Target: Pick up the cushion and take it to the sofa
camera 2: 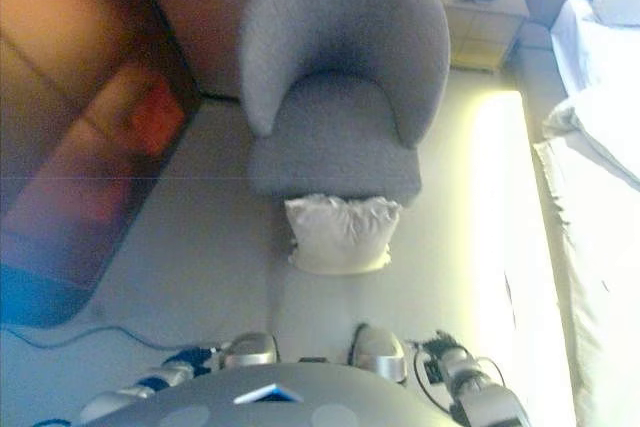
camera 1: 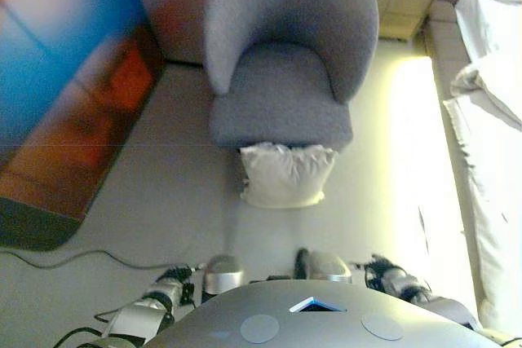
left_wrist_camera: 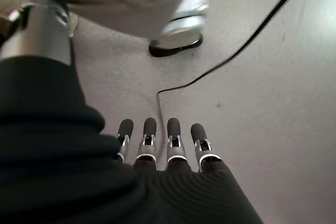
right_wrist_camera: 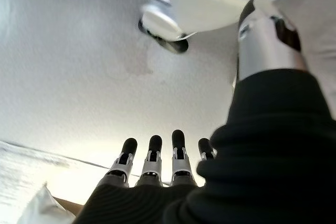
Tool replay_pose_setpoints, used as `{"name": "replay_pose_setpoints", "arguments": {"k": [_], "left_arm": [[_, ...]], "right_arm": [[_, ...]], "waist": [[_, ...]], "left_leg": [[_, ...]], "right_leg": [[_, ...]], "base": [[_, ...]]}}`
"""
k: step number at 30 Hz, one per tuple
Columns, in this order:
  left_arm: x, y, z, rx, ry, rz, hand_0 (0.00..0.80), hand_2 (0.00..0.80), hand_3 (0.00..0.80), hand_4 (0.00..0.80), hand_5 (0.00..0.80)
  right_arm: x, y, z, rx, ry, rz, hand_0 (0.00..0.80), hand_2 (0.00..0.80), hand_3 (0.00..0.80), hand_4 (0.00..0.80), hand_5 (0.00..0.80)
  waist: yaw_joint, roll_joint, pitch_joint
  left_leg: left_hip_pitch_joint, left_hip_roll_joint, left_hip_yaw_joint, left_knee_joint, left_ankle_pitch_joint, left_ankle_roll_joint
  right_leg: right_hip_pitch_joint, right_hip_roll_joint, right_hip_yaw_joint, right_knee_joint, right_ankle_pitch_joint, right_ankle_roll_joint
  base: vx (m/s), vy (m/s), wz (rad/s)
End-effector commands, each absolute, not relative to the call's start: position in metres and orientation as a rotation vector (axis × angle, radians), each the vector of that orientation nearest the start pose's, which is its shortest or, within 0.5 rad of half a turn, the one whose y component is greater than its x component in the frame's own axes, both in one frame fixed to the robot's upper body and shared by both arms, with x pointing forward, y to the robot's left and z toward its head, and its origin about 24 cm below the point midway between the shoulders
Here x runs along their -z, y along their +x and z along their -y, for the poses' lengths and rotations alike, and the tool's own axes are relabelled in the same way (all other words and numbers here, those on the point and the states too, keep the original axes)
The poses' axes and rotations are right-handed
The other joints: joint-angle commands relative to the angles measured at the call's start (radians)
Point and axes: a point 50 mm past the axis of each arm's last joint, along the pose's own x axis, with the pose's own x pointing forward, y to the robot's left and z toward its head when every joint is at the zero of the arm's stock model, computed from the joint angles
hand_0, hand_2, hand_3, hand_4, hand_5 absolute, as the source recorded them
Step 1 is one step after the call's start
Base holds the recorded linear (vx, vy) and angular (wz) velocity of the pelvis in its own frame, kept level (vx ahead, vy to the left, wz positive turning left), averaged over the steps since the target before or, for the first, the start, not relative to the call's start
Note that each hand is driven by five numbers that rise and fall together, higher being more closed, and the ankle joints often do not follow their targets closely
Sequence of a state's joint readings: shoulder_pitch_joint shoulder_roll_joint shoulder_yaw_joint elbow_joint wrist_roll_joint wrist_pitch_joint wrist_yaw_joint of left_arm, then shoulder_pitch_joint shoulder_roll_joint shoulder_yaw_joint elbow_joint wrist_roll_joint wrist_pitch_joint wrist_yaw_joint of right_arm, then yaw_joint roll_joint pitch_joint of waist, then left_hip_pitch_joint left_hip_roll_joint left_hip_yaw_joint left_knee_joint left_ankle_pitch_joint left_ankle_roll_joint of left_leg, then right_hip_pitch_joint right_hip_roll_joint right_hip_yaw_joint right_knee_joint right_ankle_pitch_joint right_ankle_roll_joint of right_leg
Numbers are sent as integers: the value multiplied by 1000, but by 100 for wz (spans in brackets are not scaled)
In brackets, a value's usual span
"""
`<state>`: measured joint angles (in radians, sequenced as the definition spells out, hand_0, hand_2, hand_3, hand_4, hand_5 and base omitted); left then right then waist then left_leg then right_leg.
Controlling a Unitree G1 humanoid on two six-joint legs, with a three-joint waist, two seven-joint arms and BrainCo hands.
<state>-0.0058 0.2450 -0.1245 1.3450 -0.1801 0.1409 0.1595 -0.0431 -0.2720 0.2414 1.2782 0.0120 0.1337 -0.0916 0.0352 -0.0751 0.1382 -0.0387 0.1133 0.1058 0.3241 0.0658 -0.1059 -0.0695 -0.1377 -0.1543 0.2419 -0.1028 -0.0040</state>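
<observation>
A white cushion (camera 1: 285, 174) stands on the pale floor, leaning against the front of a grey round-backed armchair (camera 1: 285, 63); it also shows in the right eye view (camera 2: 340, 234). My left hand (left_wrist_camera: 160, 148) hangs low at my side over the floor with straight fingers, empty. My right hand (right_wrist_camera: 152, 161) hangs the same way on the other side, fingers straight, empty. Both hands are well short of the cushion, which lies straight ahead of me.
A bed with white bedding (camera 1: 489, 120) runs along the right. A small wooden nightstand (camera 1: 404, 2) stands behind the armchair at the right. A large dark glossy panel (camera 1: 65, 95) lies at the left. Bare floor (camera 1: 163, 201) lies between me and the cushion.
</observation>
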Motion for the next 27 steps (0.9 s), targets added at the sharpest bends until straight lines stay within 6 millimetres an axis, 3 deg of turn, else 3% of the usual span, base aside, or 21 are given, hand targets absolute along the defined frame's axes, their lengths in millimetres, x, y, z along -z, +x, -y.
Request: {"name": "replay_pose_setpoints", "arguments": {"k": [1, 4, 9, 14, 18, 21, 24, 27], "left_arm": [[168, 54, -242, -304, 243, -1444, 0, 0, 0, 0, 0], [169, 48, -241, -276, 267, -1456, 0, 0, 0, 0, 0], [171, 36, -236, -323, 208, -1507, 0, 0, 0, 0, 0], [171, 28, -235, -327, 214, -1531, 0, 0, 0, 0, 0], [171, 28, -237, -312, 230, -1540, 0, 0, 0, 0, 0], [169, 38, -241, -298, 260, -1516, 0, 0, 0, 0, 0], [166, 47, -249, -290, 286, -1492, 0, 0, 0, 0, 0], [163, 55, -257, -283, 311, -1479, 0, 0, 0, 0, 0]], "right_arm": [[158, 91, 253, 77, -468, -1355, 0, 0, 0, 0, 0], [159, 85, 256, 75, -483, -1366, 0, 0, 0, 0, 0], [161, 76, 255, 50, -506, -1404, 0, 0, 0, 0, 0], [162, 69, 255, 48, -512, -1432, 0, 0, 0, 0, 0], [163, 70, 251, 47, -503, -1430, 0, 0, 0, 0, 0], [163, 73, 248, 44, -486, -1419, 0, 0, 0, 0, 0], [164, 76, 244, 68, -468, -1408, 0, 0, 0, 0, 0], [163, 79, 245, 107, -449, -1392, 0, 0, 0, 0, 0]], "waist": [[28, 5, 34], [48, 45, 20], [88, 69, -3], [103, 88, -23], [107, 81, -42], [110, 58, -53], [106, 33, -70], [99, 39, -83]], "left_leg": [[-71, -28, 26, 7, -73, 63], [-95, -24, 63, -195, 17, 29], [-117, -18, 40, -357, 126, 3], [-133, 7, 40, -365, 130, -1], [-149, 1, 45, -313, 69, 30], [-186, -30, 53, -222, 17, 73], [-164, -78, 32, -215, -16, 127], [-117, -98, 25, -241, -39, 153]], "right_leg": [[232, 61, 35, -194, 21, 29], [319, 98, 63, -235, -22, 40], [431, 108, 124, -262, -85, 41], [471, 98, 145, -227, -163, 39], [479, 57, 143, -169, -192, 61], [469, 14, 132, -92, -148, 95], [413, -25, 134, 57, 13, 160], [330, -42, 124, 220, 130, 179]], "base": [[252, 53, -35], [296, 61, -22], [400, 66, 6], [387, 76, -21], [379, 140, -39], [301, 129, -45], [326, 126, -3], [301, 110, 8]]}}
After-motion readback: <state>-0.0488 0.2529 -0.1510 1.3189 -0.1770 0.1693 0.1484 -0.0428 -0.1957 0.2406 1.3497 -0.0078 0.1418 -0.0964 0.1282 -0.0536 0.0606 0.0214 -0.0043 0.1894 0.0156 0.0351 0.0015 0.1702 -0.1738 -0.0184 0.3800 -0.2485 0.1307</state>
